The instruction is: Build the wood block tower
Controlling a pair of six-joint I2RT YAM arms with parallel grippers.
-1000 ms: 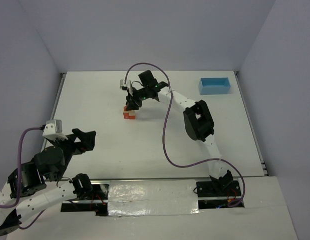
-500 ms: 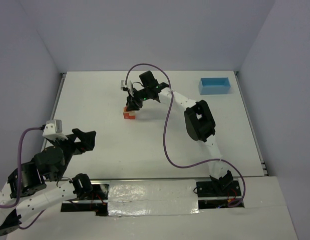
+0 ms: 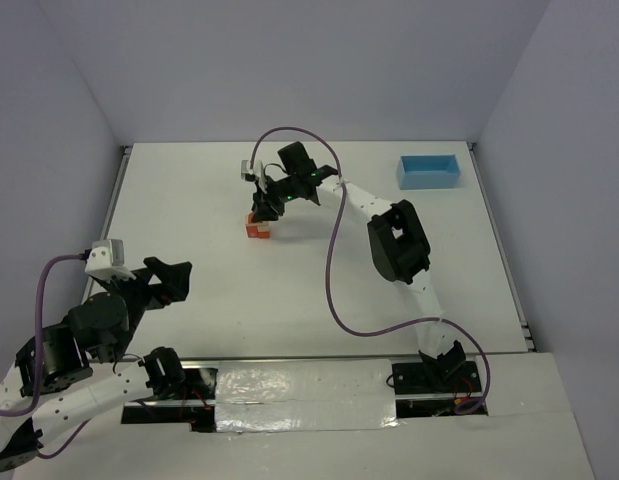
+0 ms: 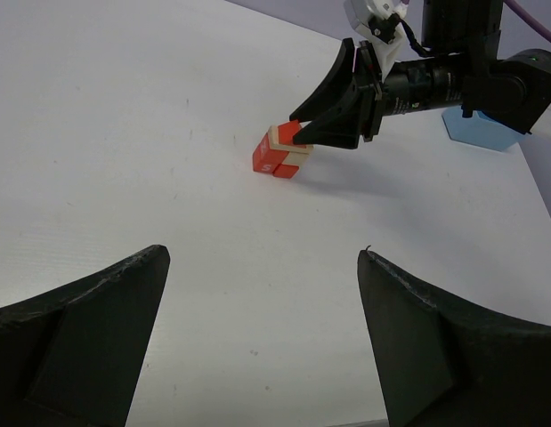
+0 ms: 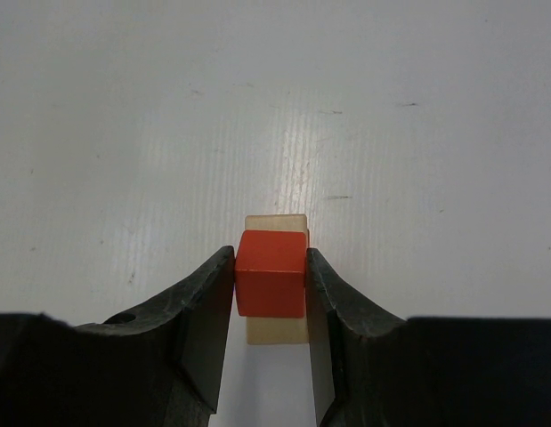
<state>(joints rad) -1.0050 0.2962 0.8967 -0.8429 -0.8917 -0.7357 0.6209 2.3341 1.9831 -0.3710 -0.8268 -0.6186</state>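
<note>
Red block grip (right wrist view): the red-orange cube [image 5: 271, 276] is clamped on two sides by the right hand [image 5: 270, 260], its jaws partly closed; a pale wood piece [image 5: 277, 331] is seen directly beneath.
Tower (left wrist view): the wood block tower [image 4: 279, 156] is seated on the white surface [image 4: 124, 133], its top enclosed by the right hand's tips.
Idle hand (left wrist view): the left hand [image 4: 262, 258] is spread fully, nothing is held, and it is kept well apart from the tower.
Layout (top view): the tower is located left of centre, towards the far edge; the blue tray [image 3: 429, 171] is placed at the far right, well apart.
</note>
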